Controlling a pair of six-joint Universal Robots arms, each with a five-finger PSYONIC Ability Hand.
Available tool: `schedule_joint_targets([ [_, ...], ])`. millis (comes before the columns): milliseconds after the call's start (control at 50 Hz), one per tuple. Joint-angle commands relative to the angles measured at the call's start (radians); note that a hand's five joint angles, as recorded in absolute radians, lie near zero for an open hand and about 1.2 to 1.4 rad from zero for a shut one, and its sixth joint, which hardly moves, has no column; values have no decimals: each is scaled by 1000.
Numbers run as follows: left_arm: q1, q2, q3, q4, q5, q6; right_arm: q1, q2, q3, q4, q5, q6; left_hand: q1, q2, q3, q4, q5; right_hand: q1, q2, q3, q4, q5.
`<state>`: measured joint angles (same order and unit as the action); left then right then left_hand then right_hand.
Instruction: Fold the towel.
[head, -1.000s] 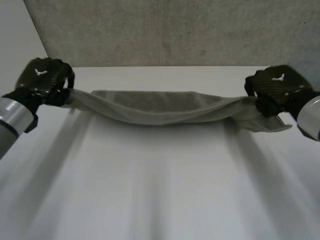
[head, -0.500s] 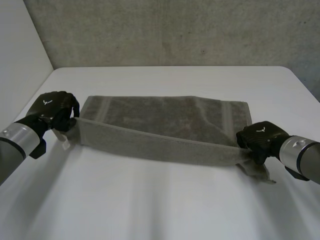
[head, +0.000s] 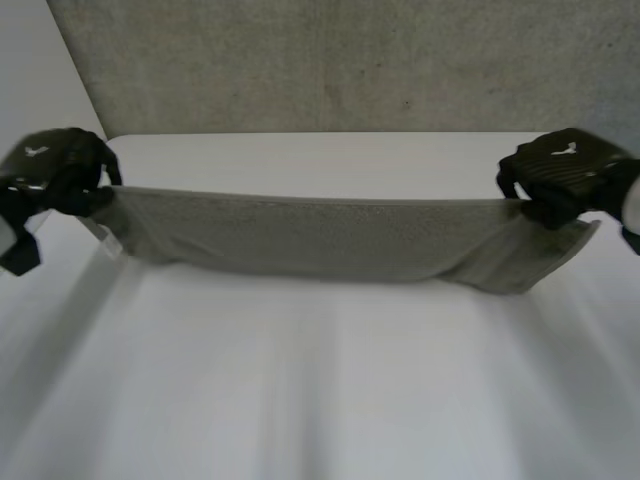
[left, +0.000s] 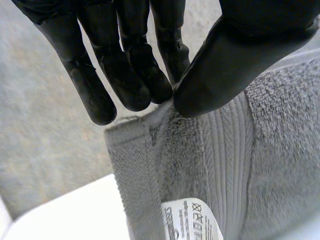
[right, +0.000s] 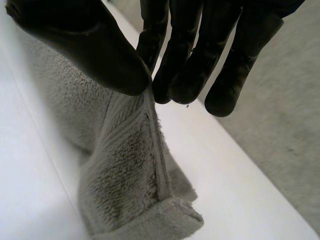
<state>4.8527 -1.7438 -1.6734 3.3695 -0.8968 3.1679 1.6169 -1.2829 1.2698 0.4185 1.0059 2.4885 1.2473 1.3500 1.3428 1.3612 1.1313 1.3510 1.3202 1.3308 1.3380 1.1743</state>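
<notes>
1. Above the white table (head: 320, 400), the grey towel (head: 310, 240) hung stretched btwn both hands. It ran from 9 o'clock to 3 o'clock across the head view, w/ its top edge taut & nearly level and its lower edge sagging toward the tabletop.
2. The L hand (head: 55, 170) sat at approx 9 o'clock, at the towel's L end, closed on the upper corner there.
3. In the L wrist view, the L hand (left: 230, 55) pressed its thumb against its fingertips (left: 135, 92), w/ the towel (left: 260, 150) hem pinched btwn them, i.e. a pinch grasp on the edge.
4. A white care label (left: 192, 222) hung from the cloth below that pinch; its print was too small to read.
5. The R hand (head: 565, 175) sat at approx 3 o'clock, grasping the upper corner of the towel's R end. The loose end drooped below it toward 4 o'clock.
6. In the R wrist view, the R hand (right: 85, 45) had thumb & fingertips (right: 190, 75) meeting on the hem. The towel (right: 130, 185) fell from the pinch in a bunched fold close to the table (right: 30, 175); contact couldn't be told.
7. A grey wall (head: 350, 60) stood at 12 o'clock, behind the table's far edge.
</notes>
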Motion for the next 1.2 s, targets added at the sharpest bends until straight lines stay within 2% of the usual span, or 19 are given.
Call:
schedule_joint_targets([
  [20, -134, -272, 218, -1, -111, 15, 112, 275, -231, 9, 105, -86, 149, 46, 53, 35, 90, 45, 76, 65, 58, 47],
  [60, -174, -386, 343, -4, -178, 35, 138, 368, -320, 6, 131, -109, 149, 46, 53, 35, 90, 45, 76, 65, 58, 47],
  [80, -174, -387, 343, -4, -179, 35, 138, 369, -320, 6, 131, -109, 149, 46, 53, 35, 90, 45, 76, 65, 58, 47],
  [120, -188, -483, 461, -4, -238, 46, 149, 437, -384, -6, 140, -108, 149, 46, 53, 35, 90, 45, 76, 65, 58, 47],
  [220, -208, -615, 639, -21, -304, 50, 156, 539, -487, -50, 151, -102, 149, 46, 53, 35, 90, 45, 76, 65, 58, 47],
  [260, -229, -677, 730, -41, -327, 50, 158, 589, -538, -90, 186, -102, 149, 46, 53, 35, 90, 45, 76, 65, 58, 47],
  [380, -242, -766, 848, -55, -347, 50, 158, 671, -616, -150, 235, -106, 149, 46, 53, 35, 90, 45, 76, 65, 58, 47],
  [640, -275, -867, 981, -48, -358, 49, 161, 752, -716, -263, 229, -100, 149, 46, 53, 35, 90, 45, 76, 65, 58, 47],
  [800, -277, -908, 1040, -45, -406, 50, 164, 797, -768, -323, 240, -100, 149, 46, 53, 35, 90, 45, 76, 65, 58, 47],
  [820, -277, -911, 1041, -45, -407, 50, 164, 809, -779, -328, 240, -100, 4, -99, -92, -110, -54, -15, 16, 5, -2, -13],
  [840, -278, -912, 1040, -45, -407, 49, 164, 818, -790, -334, 243, -100, -518, -620, -613, -632, -576, -556, -525, -536, -543, -554],
  [860, -278, -912, 1040, -45, -407, 49, 164, 818, -790, -334, 243, -100, -523, -626, -618, -637, -581, -561, -531, -541, -548, -559],
  [880, -280, -910, 1038, -47, -407, 49, 164, 826, -799, -343, 252, -100, -860, -963, -956, -974, -919, -1176, -1146, -1156, -1164, -1174],
  [900, -280, -910, 1038, -47, -407, 49, 164, 826, -799, -343, 252, -100, -863, -966, -959, -977, -922, -1176, -1146, -1156, -1164, -1174],
  [920, -286, -907, 1034, -47, -409, 49, 164, 829, -802, -355, 270, -100, -994, -1097, -1090, -1108, -1053, -1176, -1146, -1156, -1164, -1174],
  [940, -294, -902, 1032, -48, -410, 47, 164, 827, -800, -371, 292, -99, -1030, -1133, -1126, -1144, -1089, -1176, -1146, -1156, -1164, -1174],
  [1080, -309, -855, 994, -71, -462, 40, 205, 771, -756, -408, 353, -40, -1028, -1131, -1123, -1142, -1086, -1176, -1146, -1156, -1164, -1174],
  [1180, -304, -761, 874, -79, -479, 35, 215, 651, -603, -405, 355, 58, -1019, -1122, -1115, -1133, -1078, -1176, -1146, -1156, -1164, -1174],
  [1200, -303, -720, 820, -79, -476, 37, 215, 595, -524, -405, 352, 88, -1019, -1122, -1115, -1133, -1078, -1176, -1146, -1156, -1164, -1174],
])
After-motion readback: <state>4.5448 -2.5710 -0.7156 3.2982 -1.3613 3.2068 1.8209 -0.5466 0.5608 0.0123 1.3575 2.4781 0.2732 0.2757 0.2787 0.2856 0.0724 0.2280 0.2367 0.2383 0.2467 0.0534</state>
